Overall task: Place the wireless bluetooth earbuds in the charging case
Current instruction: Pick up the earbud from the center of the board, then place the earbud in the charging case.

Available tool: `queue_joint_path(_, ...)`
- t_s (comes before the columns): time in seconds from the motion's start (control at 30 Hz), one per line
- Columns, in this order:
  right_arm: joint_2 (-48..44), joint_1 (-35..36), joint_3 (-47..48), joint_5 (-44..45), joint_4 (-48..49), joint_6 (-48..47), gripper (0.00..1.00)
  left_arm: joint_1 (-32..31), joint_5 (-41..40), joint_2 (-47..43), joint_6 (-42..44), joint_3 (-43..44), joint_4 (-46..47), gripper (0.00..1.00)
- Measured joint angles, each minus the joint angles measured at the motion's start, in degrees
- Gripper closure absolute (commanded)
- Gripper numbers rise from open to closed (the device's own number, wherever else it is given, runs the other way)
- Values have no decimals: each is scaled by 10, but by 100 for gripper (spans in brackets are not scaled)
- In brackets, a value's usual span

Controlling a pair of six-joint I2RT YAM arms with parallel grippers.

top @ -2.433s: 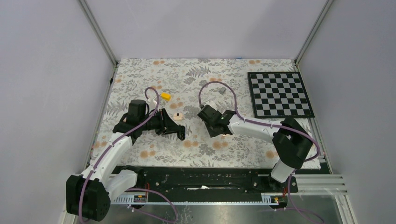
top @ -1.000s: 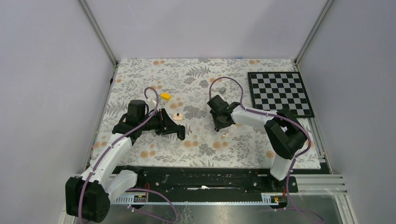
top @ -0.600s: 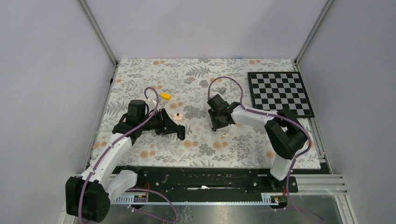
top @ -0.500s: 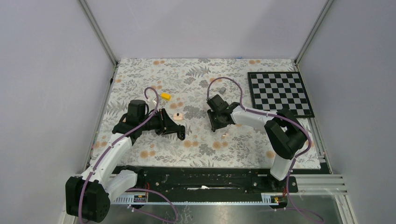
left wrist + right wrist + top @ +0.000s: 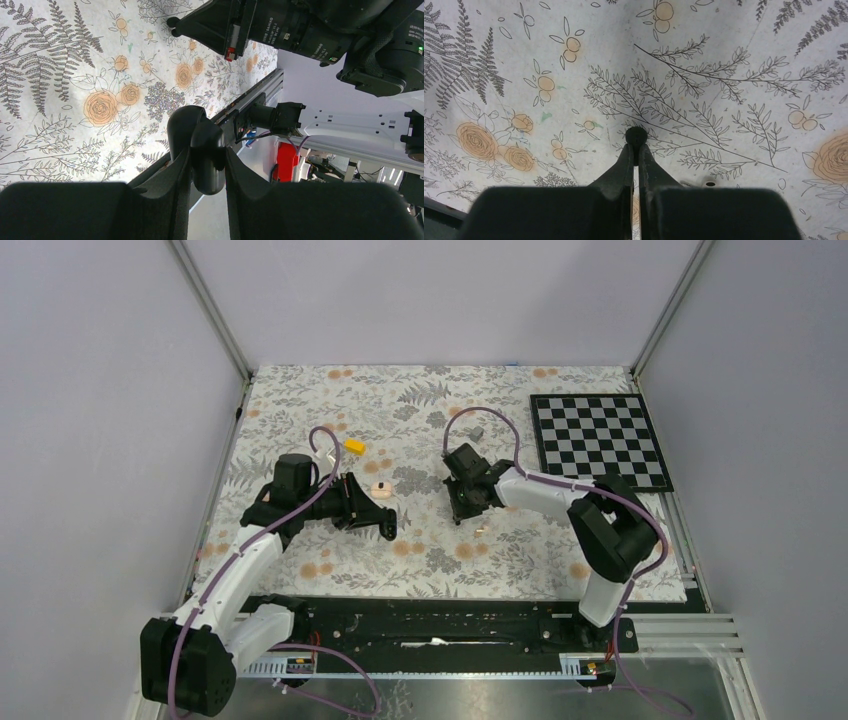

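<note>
Right at the tips of the right end effector (image 5: 636,150), pinched tight, sits one tiny black earbud (image 5: 636,135). The fingers are only a sliver apart, low over the floral tabletop (image 5: 734,60); whether the earbud touches it or hangs just clear, I can't tell. Off to that end effector's left, apart from it, the left end effector (image 5: 206,162) clamps narrow on the black oval charging case (image 5: 200,135), which pokes out past its fingertips. Beyond the right end effector, a small grey block (image 5: 478,431) lies on the tabletop.
</note>
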Motion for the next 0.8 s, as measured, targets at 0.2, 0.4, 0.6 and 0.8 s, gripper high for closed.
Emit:
queue_joint_path(0.2,-50,11,-12,28,-15,16,100,0,0,3,0,0,0,100)
queue_joint_path(0.4,-178,91,-28,84,-22,62,100,0,4,3,3,0,13,100)
queue_joint_path(0.6,-329,143,-97,92,30,129,100,0,17,-34,-1,-10,89,100)
queue_joint_path(0.8,-402,174,-124,96,54,186,100,0,42,-65,-45,-56,213,100)
